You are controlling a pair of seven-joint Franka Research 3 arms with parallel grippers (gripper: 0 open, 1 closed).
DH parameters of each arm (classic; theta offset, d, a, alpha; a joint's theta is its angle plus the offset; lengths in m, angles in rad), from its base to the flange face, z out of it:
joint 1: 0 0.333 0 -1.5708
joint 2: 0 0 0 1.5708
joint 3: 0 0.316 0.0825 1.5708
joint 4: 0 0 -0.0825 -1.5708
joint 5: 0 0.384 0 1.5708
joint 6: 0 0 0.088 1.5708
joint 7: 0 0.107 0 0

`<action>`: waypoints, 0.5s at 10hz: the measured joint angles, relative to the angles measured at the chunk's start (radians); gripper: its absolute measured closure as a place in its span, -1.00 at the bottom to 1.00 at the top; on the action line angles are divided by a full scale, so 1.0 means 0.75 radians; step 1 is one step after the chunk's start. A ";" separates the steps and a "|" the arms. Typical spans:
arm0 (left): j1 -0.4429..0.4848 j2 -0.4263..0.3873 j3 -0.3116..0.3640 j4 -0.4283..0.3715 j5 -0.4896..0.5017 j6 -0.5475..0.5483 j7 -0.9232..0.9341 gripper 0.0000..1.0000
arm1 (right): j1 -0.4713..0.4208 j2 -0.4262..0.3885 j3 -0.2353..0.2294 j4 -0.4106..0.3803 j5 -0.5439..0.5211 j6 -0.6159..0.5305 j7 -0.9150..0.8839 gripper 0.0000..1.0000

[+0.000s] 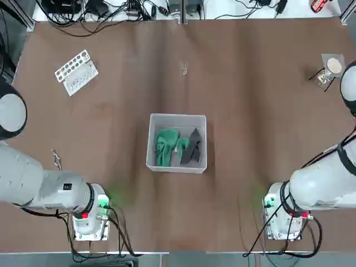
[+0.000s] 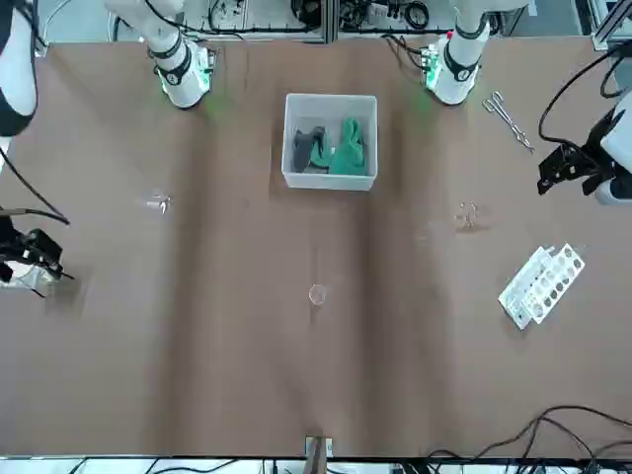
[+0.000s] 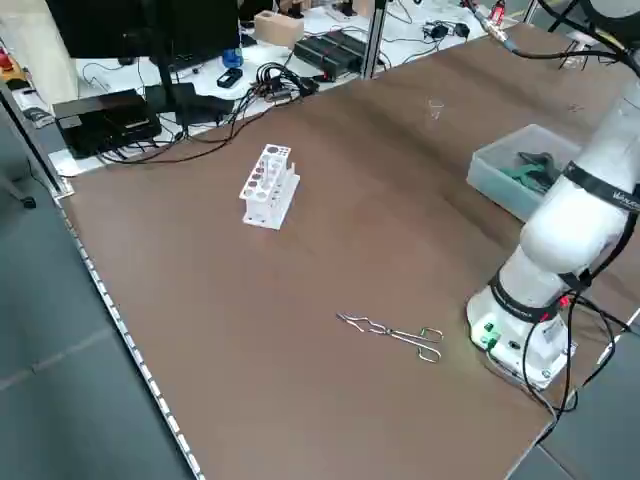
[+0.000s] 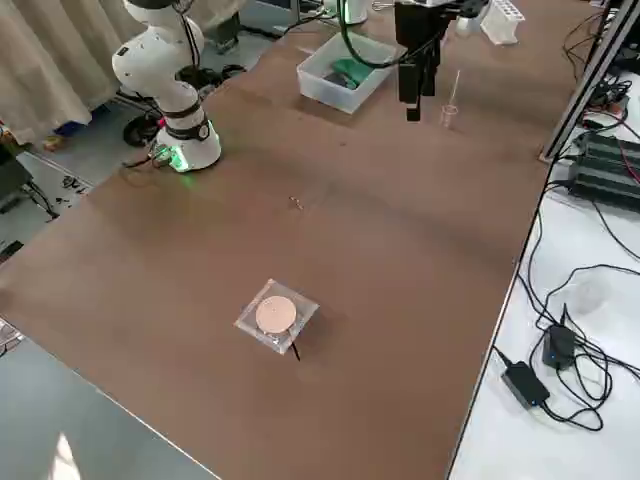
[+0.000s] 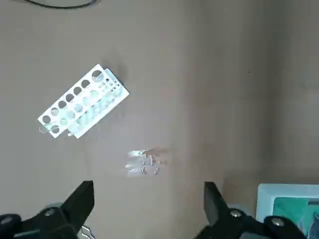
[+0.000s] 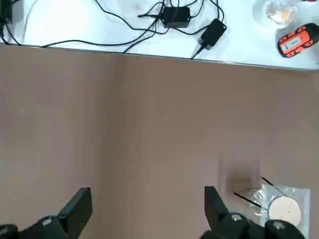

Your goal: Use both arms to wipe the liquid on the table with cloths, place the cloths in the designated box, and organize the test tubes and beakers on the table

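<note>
Your two cloths both lie in the translucent whitish bin, which sits near the middle of the brown table. Looking from overhead, you have the green cloth crumpled on the left side of the bin floor, with one fold reaching across to the dark grey cloth, bunched on the right and rising to a point. Neither hangs over the rim

Beyond the bin, towards the far edge, you have a small clear glass beaker; a thin rod stands in it. Your white test-tube rack is at the far left, its upper plate pierced with round holes. A clear rounded rim shows at one corner, but I cannot tell you how many tubes are in there

Your left gripper hangs above the left part of the table, fingers spread and holding nothing. Your right gripper is over the right part, its fingers also wide apart with nothing between them. Near the right edge you have a square wire gauze with a pale round centre, black-tipped legs showing beside it

You also have metal tongs lying near the left arm's base, and a clear, glinting patch between the rack and the bin; I cannot tell you what it is
</note>
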 joint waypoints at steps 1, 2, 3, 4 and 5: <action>0.000 0.000 0.000 0.000 0.000 0.000 -0.004 -0.95 | -0.005 0.000 0.000 0.000 0.000 -0.001 0.000 -0.99; 0.000 0.002 0.000 0.000 0.000 0.000 -0.020 -0.95 | -0.005 0.000 0.000 0.000 0.000 -0.001 0.000 -0.99; 0.000 0.003 0.000 0.000 0.000 0.000 -0.033 -0.95 | -0.005 0.000 0.001 0.000 0.000 -0.002 0.000 -0.99; -0.001 0.003 -0.001 0.000 0.000 0.000 -0.040 -0.96 | -0.005 0.000 0.001 0.000 0.000 -0.002 0.000 -0.99; -0.004 0.003 -0.005 0.000 0.000 0.000 -0.050 -0.96 | -0.005 0.000 0.001 0.000 0.000 -0.002 0.000 -0.99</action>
